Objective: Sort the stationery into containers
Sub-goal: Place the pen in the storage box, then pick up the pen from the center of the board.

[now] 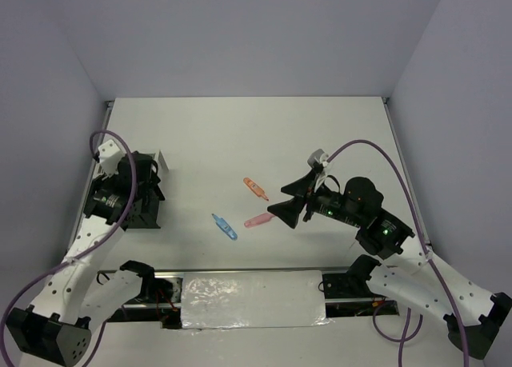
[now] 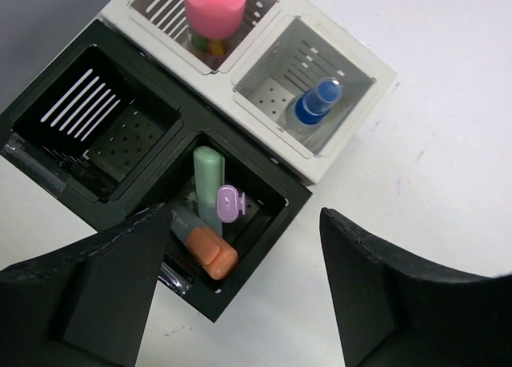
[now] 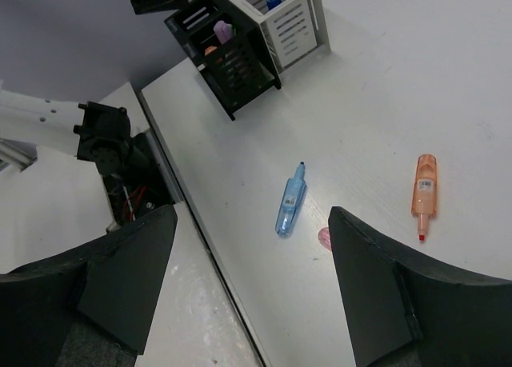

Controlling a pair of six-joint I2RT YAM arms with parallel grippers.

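Observation:
The organizer [image 2: 336,155] has two white and two black compartments. One white compartment holds a pink-capped tube [image 2: 214,7], the other a clear blue-capped bottle [image 2: 316,103]. One black compartment holds a green pen [image 2: 207,179], a purple item [image 2: 229,203] and an orange pen [image 2: 212,251]; the other black one [image 2: 88,119] looks empty. My left gripper [image 2: 244,223] is open and empty above the organizer's near corner. On the table lie a blue pen [image 3: 290,201], an orange pen [image 3: 425,185] and a pink pen [image 1: 258,220], mostly hidden in the right wrist view. My right gripper [image 3: 252,215] is open and empty above them.
The organizer [image 1: 159,161] stands at the table's left side under the left arm. The three loose pens lie mid-table: blue [image 1: 225,226], orange [image 1: 256,189], pink between them and my right gripper [image 1: 286,201]. A metal rail with a white sheet [image 1: 252,299] runs along the near edge.

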